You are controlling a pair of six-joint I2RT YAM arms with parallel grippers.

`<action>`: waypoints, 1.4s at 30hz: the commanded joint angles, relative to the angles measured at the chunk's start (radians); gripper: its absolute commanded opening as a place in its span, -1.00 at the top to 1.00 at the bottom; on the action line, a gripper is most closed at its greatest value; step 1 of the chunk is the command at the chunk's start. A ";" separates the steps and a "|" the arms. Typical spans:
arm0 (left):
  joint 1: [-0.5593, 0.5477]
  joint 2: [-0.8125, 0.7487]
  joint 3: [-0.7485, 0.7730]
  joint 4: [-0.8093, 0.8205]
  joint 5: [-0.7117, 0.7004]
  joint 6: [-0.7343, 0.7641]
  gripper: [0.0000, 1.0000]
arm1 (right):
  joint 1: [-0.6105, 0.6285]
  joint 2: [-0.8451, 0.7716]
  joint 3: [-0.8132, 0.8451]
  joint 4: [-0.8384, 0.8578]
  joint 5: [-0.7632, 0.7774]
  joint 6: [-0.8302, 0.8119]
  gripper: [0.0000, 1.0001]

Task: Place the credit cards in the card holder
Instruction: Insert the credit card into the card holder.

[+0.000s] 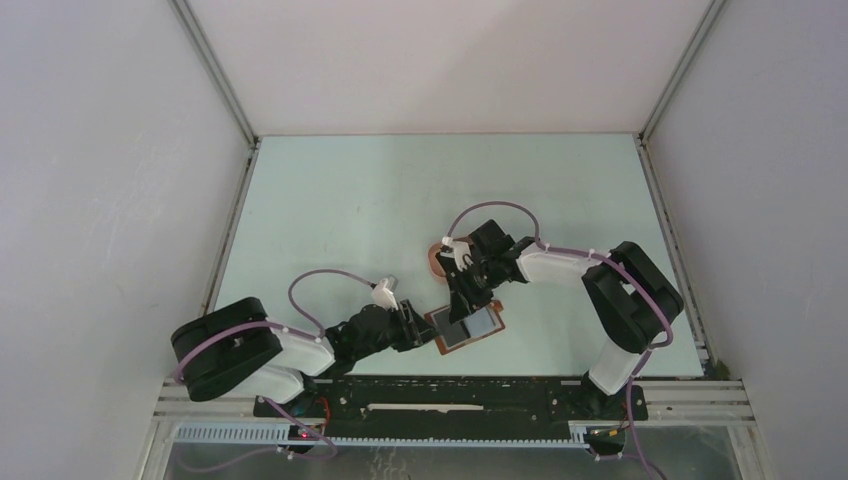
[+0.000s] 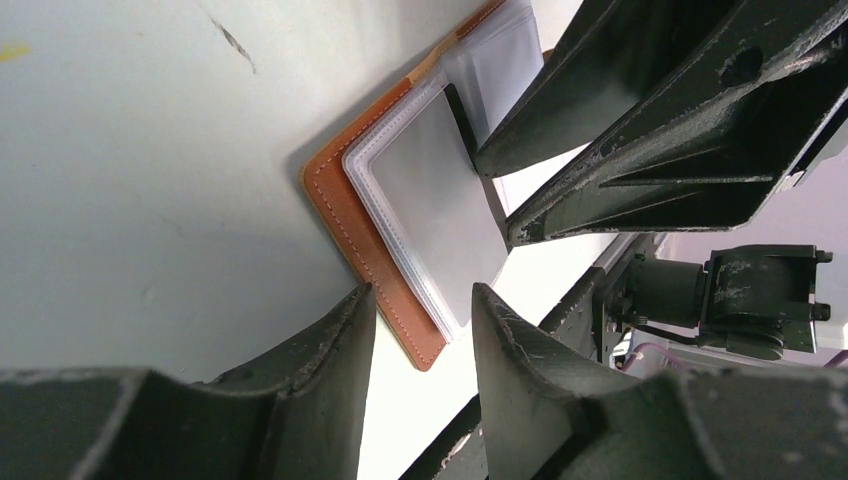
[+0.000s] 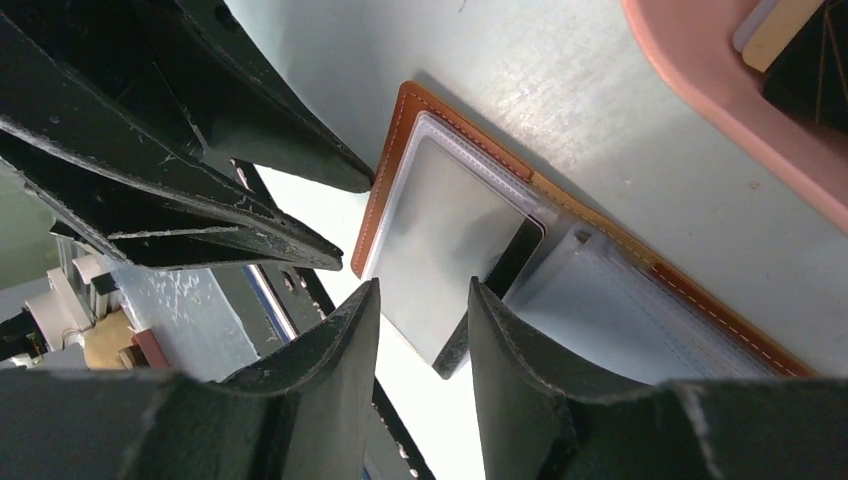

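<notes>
The card holder lies open on the table, brown leather with clear grey pockets. A black credit card sits mostly inside the left pocket, one edge sticking out toward the holder's middle. My right gripper is open just above that edge; in the left wrist view its fingertips hover by the card's edge. My left gripper is open and empty at the holder's left corner. More cards, a tan one and a dark one, lie in the pink tray.
The pink oval tray stands just behind the holder, mostly hidden under my right arm in the top view. The table's near edge and the arm rail are close in front of the holder.
</notes>
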 commanded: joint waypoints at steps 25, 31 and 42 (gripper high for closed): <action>-0.006 0.024 0.020 0.016 0.003 -0.001 0.07 | 0.008 0.015 0.018 -0.042 0.085 0.000 0.09; -0.006 0.036 0.019 0.030 0.006 -0.002 0.07 | 0.007 0.040 0.018 -0.027 0.013 0.017 0.09; -0.007 0.077 0.016 0.097 0.019 -0.013 0.07 | 0.003 0.017 0.034 -0.021 -0.075 -0.012 0.10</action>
